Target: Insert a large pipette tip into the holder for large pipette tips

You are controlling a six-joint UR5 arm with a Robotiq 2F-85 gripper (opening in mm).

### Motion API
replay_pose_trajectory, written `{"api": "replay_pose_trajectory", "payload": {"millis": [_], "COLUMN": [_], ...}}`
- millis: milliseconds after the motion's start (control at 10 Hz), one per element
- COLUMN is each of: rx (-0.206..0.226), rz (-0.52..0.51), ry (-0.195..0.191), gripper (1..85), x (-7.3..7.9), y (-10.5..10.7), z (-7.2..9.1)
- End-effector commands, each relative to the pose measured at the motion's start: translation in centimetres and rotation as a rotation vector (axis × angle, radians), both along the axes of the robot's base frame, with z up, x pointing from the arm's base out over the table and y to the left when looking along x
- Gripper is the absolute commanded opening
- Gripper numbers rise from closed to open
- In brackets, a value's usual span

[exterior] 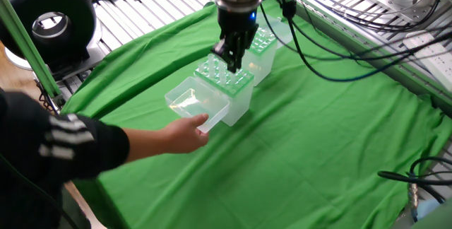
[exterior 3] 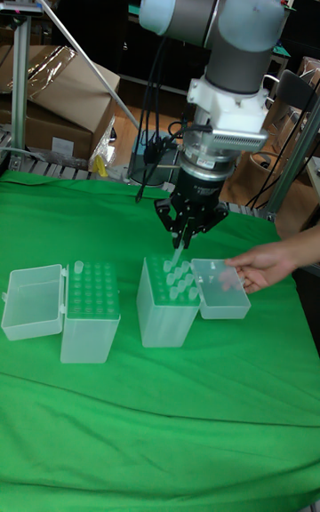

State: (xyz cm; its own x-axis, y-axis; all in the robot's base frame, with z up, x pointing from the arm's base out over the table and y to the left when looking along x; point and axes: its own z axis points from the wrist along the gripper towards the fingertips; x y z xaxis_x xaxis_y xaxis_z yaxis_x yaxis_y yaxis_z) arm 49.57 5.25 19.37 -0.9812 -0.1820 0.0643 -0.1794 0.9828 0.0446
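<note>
The gripper [exterior 3: 182, 241] hangs straight over the holder for large pipette tips [exterior 3: 167, 303], its two fingers drawn close together on the large pipette tip [exterior 3: 178, 256]. The tip points down, pinched near its upper end, and runs down to the holder's green hole plate; whether its lower end has entered a hole cannot be told. In the fixed view the gripper [exterior: 232, 58] stands over the far part of the holder [exterior: 226, 87]. The holder's clear lid [exterior 3: 220, 288] lies swung open on the side away from the second box. A person's hand [exterior 3: 267, 263] reaches to that lid, fingertips touching its outer edge. The second tip box [exterior 3: 89, 309], lid open too, stands just beside the holder on the green cloth [exterior 3: 160, 423].
</note>
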Motion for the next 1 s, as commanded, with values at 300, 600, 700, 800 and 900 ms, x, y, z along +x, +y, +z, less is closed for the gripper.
{"api": "replay_pose_trajectory", "payload": {"millis": [300,600,700,800,900], "rx": [-0.017,-0.03,-0.033,-0.042,-0.069], "rz": [0.006,0.015,0.016,0.026,0.05], "ry": [0.07,0.101,0.105,0.112,0.115], "gripper": [10.7,9.0,9.0,9.0,9.0], "x": [-0.5,-0.8,-0.9,-1.1,-1.1], "y": [0.1,0.2,0.3,0.0,-0.8], "z": [7.2,11.0,11.7,12.2,12.4]}}
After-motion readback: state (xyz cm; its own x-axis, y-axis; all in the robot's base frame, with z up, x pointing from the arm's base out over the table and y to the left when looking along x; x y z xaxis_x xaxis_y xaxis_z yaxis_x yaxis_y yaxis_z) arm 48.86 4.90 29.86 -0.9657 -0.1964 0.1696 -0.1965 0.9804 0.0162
